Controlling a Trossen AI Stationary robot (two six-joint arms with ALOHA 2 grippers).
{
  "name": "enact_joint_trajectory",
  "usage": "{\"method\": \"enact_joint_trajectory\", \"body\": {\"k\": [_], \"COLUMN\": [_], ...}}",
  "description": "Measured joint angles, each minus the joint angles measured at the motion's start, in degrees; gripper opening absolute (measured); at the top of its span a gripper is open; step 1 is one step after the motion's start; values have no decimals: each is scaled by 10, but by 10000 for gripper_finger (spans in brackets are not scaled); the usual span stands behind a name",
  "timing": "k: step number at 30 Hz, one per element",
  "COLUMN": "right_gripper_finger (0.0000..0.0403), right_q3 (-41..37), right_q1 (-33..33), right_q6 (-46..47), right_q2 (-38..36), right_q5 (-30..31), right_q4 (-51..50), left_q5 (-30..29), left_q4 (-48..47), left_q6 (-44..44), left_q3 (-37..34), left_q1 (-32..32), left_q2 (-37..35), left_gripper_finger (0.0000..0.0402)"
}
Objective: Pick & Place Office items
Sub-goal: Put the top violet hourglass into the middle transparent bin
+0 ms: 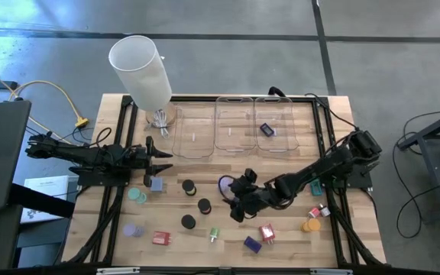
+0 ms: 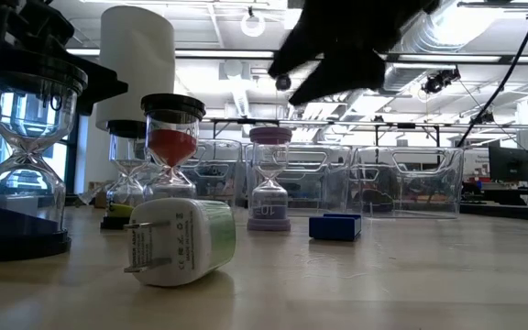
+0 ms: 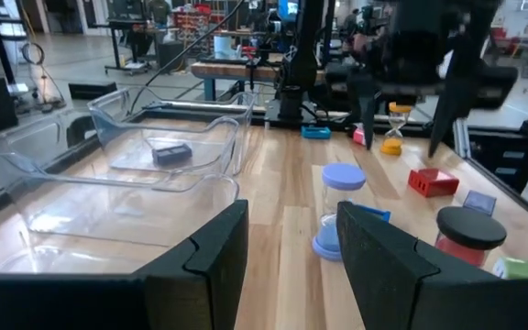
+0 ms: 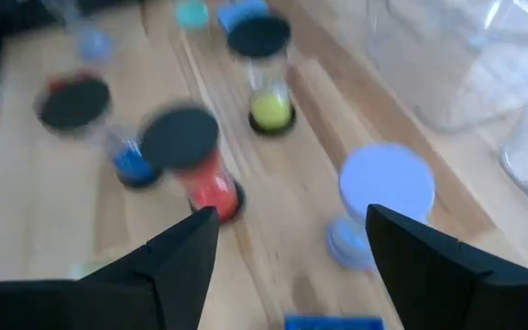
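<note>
Small hourglasses stand upright on the wooden table: three with black caps (image 1: 188, 186) (image 1: 204, 205) (image 1: 188, 221) and a lavender one (image 1: 226, 184). In the right wrist view they show as red-sand (image 4: 200, 160), yellow-sand (image 4: 266, 78) and lavender (image 4: 385, 197). My right gripper (image 1: 235, 206) hangs open above the table just right of them, tilted down toward the table's left, with nothing between its fingers (image 4: 186, 261). My left gripper (image 1: 153, 164) waits open and level at the left; the lavender hourglass (image 3: 337, 211) stands well beyond it. A white-and-green plug (image 2: 180, 240) lies on its side.
Three clear trays (image 1: 235, 122) stand along the far edge, the right one holding a dark blue piece (image 1: 266, 130). A big white cylinder (image 1: 140, 69) stands at the far left. Teal (image 1: 137, 195), lavender (image 1: 132, 229), red (image 1: 161, 238), pink (image 1: 266, 231), purple (image 1: 252, 244) and orange (image 1: 310, 225) pieces are scattered along the near side.
</note>
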Motion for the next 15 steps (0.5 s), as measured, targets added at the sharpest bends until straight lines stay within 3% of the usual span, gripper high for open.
{"method": "enact_joint_trajectory", "body": {"k": [9,15], "right_gripper_finger": [267,267], "right_q3": [0,0], "right_q1": [-4,0], "right_q6": [-12,0], "right_q2": [42,39], "right_q5": [34,14], "right_q4": [3,8], "left_q5": [1,5], "left_q4": [0,0], "left_q6": [-1,-2], "left_q3": [0,0], "left_q1": [0,0], "left_q2": [0,0], "left_gripper_finger": [163,163]}}
